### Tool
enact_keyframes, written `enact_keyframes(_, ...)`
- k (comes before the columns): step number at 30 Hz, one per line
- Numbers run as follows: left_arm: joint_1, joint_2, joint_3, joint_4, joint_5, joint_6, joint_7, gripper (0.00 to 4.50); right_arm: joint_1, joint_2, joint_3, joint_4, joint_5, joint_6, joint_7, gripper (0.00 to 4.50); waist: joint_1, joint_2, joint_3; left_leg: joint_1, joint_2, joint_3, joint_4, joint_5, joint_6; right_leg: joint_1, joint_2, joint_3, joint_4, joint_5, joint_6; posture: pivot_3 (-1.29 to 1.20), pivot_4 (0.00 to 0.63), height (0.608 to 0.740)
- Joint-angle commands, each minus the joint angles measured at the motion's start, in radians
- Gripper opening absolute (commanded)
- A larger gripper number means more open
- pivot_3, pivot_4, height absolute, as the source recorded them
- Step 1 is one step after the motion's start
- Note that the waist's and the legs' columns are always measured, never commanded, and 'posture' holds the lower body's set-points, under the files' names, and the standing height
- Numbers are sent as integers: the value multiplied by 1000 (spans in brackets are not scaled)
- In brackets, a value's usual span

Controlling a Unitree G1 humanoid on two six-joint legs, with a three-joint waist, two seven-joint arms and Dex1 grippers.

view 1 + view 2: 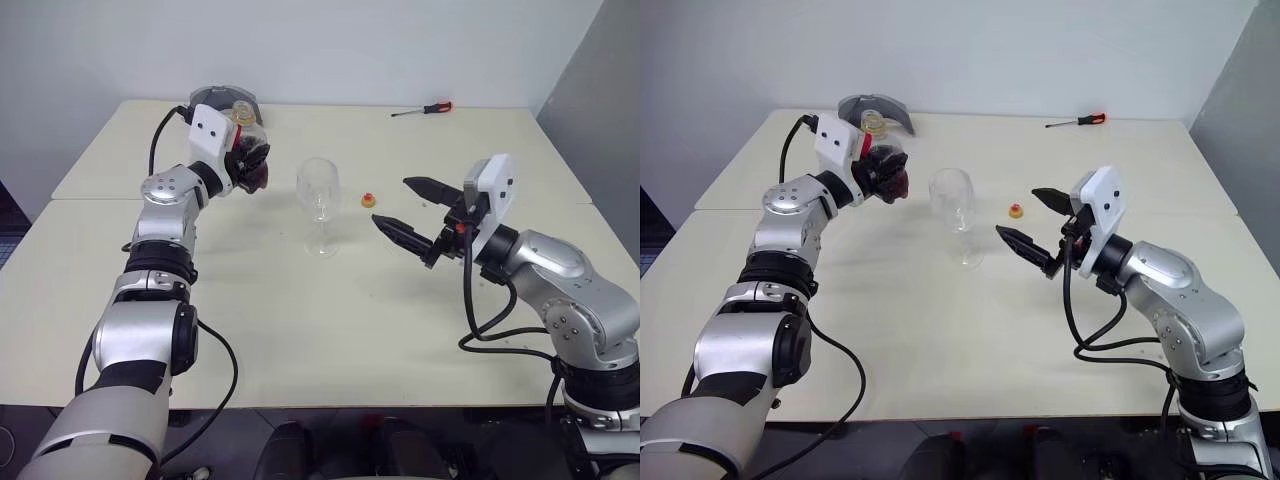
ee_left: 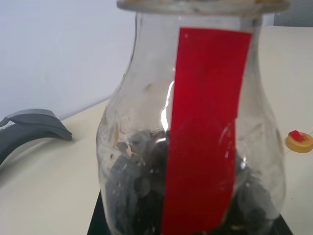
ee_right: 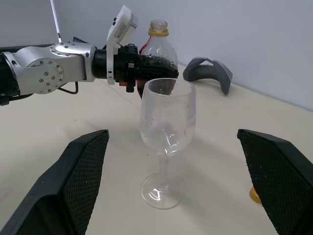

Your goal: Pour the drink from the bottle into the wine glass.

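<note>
left pincer (image 3: 146, 66) gripping upright bottle (image 3: 157, 46), wine glass (image 1: 319, 205) beside, right pincer (image 1: 410, 208) open

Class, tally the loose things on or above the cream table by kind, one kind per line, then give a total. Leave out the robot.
Clear plastic bottle with red strip label, held upright: 1
Clear stemmed wine glass: 1
Yellow-red bottle cap: 1
Red-handled screwdriver: 1
Grey curved object: 1
Total: 5
</note>
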Motion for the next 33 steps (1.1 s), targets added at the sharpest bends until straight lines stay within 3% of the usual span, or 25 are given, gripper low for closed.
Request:
enact_keyframes(1, -55, 18, 14, -3, 3, -32, 6, 1114, -20, -17, -32, -16, -8, -20, 14, 4500, 0, 0, 0, 0, 0, 0, 0, 0, 0, 0, 0, 0, 0, 0, 0, 0, 150, 740)
enact_keyframes(17, -100, 56, -25, 6, 59, -111, -49, 1114, -92, -25, -34, 26, -8, -11, 58, 4500, -1, 0, 0, 0, 0, 0, 0, 0, 0, 0, 0, 0, 0, 0, 0, 0, 150, 740)
enact_keyframes(24, -110, 91, -132, -15, 159, -293, -172, 1114, -140, 9, -28, 63, 2, -1, 56, 4500, -1, 0, 0, 0, 0, 1, 0, 0, 0, -1, 0, 0, 0, 0, 0, 0, 150, 740)
enact_keyframes(33, -188, 92, -203, 47, 242, -434, -198, 1114, -186, 59, -6, 93, -13, -7, 48, 4500, -1, 0, 0, 0, 0, 1, 0, 0, 0, -1, 0, 0, 0, 0, 0, 0, 150, 740)
